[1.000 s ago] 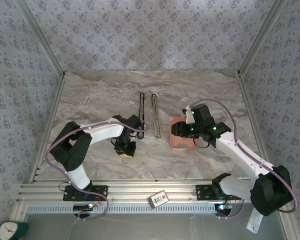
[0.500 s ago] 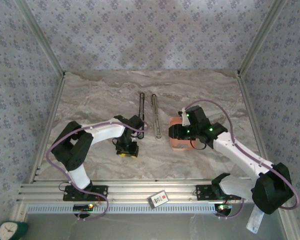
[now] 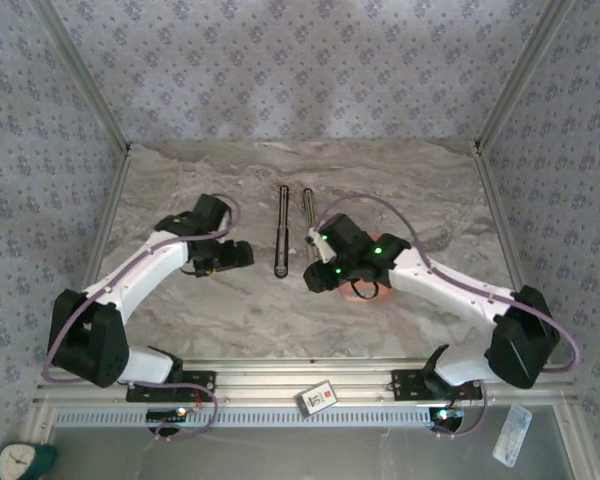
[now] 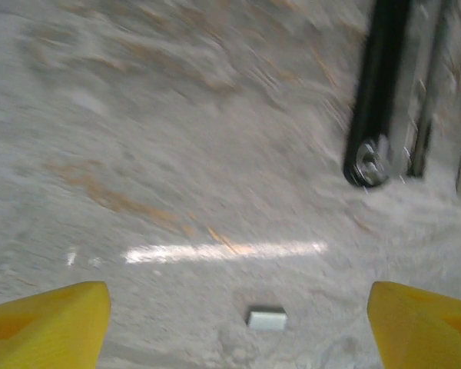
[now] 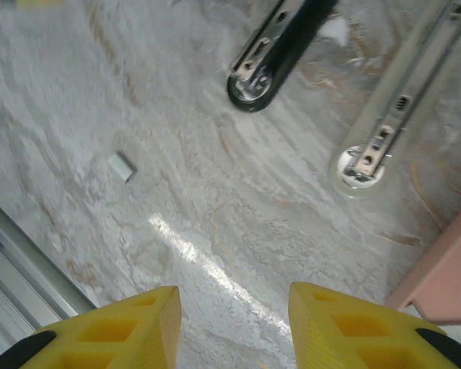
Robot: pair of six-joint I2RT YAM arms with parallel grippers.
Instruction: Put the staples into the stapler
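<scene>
The left arm reaches in over the marble table (image 3: pixel 180 330) from the left side. The left gripper (image 3: pixel 232 256) hangs low over the table top. Its two yellow fingers (image 4: pixel 46 319) are spread far apart and hold nothing. A little grey block of staples (image 4: pixel 266 318) lies flat on the table between them and touches neither one. Just to the right lies the stapler (image 3: pixel 282 215). It looks like two long bars side by side, but I cannot tell if they are joined. First comes the black bar (image 4: pixel 376 92), then the silver bar (image 5: pixel 399 100). Both lie flat and point away from the arms. The right gripper (image 3: pixel 318 276) hangs by the near end of the silver bar. Its yellow fingers (image 5: pixel 107 327) are a little way apart, with nothing between them. A pink box (image 5: pixel 446 277) sits on the table just right of the silver bar, partly under the right arm.
</scene>
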